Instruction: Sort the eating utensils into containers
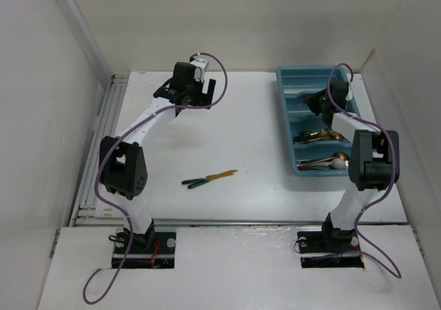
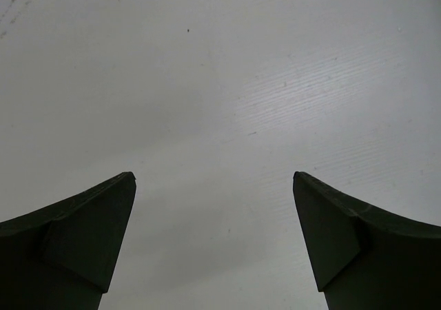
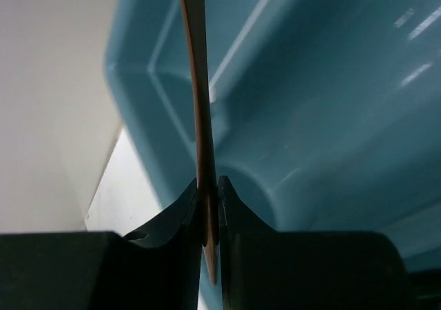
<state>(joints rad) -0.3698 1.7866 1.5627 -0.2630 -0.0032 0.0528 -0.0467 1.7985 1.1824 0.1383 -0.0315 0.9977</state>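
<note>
White walls close in a white tabletop (image 1: 255,138) on three sides. Toward its far left corner the left end effector (image 2: 213,177) hangs above bare surface, its fingers spread wide with nothing between them. Near the middle of the tabletop, closer to the near edge, lie two slim loose utensils with dark green handles and gold metal ends (image 1: 207,179), touching or nearly so. Their long axis runs roughly left to right, handles toward the left edge and gold tips angled slightly toward the far edge. From the left end effector they lie toward the near edge and a little to the right. That free arm looks better placed to fetch them than the occupied right one. At the far right corner sits the teal-blue rectangular plastic cutlery tray (image 1: 284,110), with several gold utensils (image 1: 318,136) already in its nearer compartments. Over its far end the right end effector (image 3: 208,186) is clamped on a thin copper-coloured utensil (image 3: 196,83), seen edge-on above the tray's interior; which compartment, I cannot tell.
</note>
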